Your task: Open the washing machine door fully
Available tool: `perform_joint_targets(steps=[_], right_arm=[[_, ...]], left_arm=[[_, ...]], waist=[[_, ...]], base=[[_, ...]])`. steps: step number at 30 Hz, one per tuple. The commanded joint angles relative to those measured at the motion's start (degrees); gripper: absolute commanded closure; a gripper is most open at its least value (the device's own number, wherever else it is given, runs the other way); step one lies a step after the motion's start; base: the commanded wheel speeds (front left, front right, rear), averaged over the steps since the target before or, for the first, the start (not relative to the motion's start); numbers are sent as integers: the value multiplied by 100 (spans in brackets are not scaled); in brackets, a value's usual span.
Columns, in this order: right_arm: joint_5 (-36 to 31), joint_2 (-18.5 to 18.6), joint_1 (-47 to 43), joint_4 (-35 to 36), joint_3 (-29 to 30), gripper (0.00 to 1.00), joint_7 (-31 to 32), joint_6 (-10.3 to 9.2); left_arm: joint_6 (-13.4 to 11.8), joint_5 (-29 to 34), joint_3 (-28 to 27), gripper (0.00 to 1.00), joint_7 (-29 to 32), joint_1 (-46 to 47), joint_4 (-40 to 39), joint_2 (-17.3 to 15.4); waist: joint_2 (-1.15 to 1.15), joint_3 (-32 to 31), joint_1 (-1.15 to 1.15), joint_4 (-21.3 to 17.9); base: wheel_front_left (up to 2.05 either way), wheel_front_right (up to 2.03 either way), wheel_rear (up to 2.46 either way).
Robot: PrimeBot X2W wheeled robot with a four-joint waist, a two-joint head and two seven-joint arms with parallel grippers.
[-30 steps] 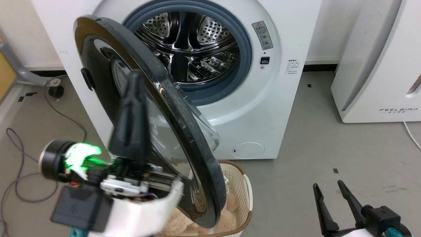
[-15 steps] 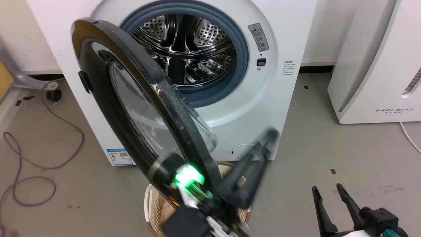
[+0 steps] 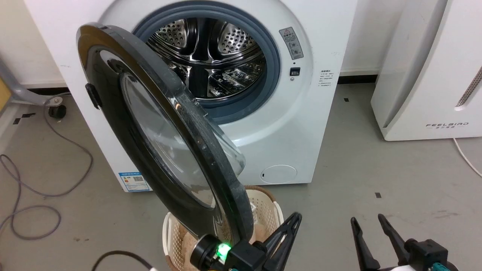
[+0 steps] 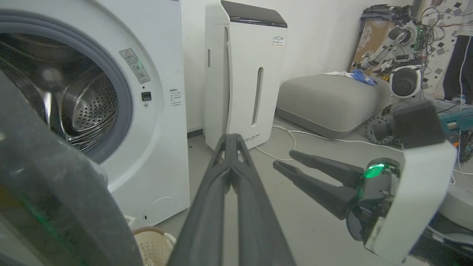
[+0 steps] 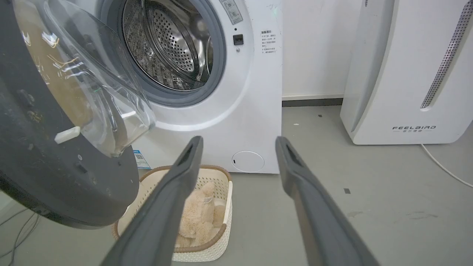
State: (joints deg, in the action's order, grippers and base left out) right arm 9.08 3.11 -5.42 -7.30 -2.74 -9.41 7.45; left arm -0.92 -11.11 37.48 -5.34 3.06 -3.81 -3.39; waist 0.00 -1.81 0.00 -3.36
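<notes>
The large round glossy black washing machine door (image 3: 162,131) with its domed clear glass window stands swung out part way from the left side of the white boxy front-loading washing machine (image 3: 286,124). Its grey rim is turned edge-on to the head view and its lower edge hangs over a white perforated plastic basket with a brown rim (image 3: 276,210). Behind the door the perforated steel drum (image 3: 211,56) shows inside the grey rubber gasket (image 3: 273,75). A small blue label (image 3: 132,180) sits low on the machine's front at the left, and a round cap (image 3: 278,174) low at the right. The left gripper (image 3: 295,218) is low in the head view, just right of the door's lower edge. Its 2 dark fingers are pressed together at the tips with nothing between them, and they point away from the door; whether its wrist touches the rim I cannot tell. In its own wrist view they aim toward the white slanted appliance lettered FEELBIRD (image 4: 245,74). The right gripper (image 3: 367,219) is further right above the grey floor, well apart from the door, its 2 fingers spread and holding nothing. A beige plush toy (image 5: 196,218) lies in the basket, and a grey cable (image 3: 22,210) loops on the floor at the left.
</notes>
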Motion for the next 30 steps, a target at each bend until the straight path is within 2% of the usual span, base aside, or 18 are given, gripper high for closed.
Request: perform_joint_targets(steps=[1,5,15,24,30], right_arm=[[42,-24,40,-33,-36,0,11,3],[71,-24,48,-60,-60,0,23,3],[131,-24,51,-125,-58,0,44,3],[200,-24,51,-200,-82,0,50,3],[226,-24,43,-239,-83,0,67,3]], left_arm=[[-48,-41,12,100,-92,21,243,-4],[-121,-77,3,100,-207,175,676,15],[-571,-387,-180,100,-600,801,1692,47],[-957,-584,-275,100,-681,770,1924,45],[-1239,-634,-439,100,-613,439,1586,-140]], waist=[[0,9,0,-18],[0,27,0,-48],[0,89,0,-100],[0,80,0,-51],[0,57,0,0]], base=[[0,0,0],[0,0,0],[0,0,0],[0,0,0],[0,0,0]])
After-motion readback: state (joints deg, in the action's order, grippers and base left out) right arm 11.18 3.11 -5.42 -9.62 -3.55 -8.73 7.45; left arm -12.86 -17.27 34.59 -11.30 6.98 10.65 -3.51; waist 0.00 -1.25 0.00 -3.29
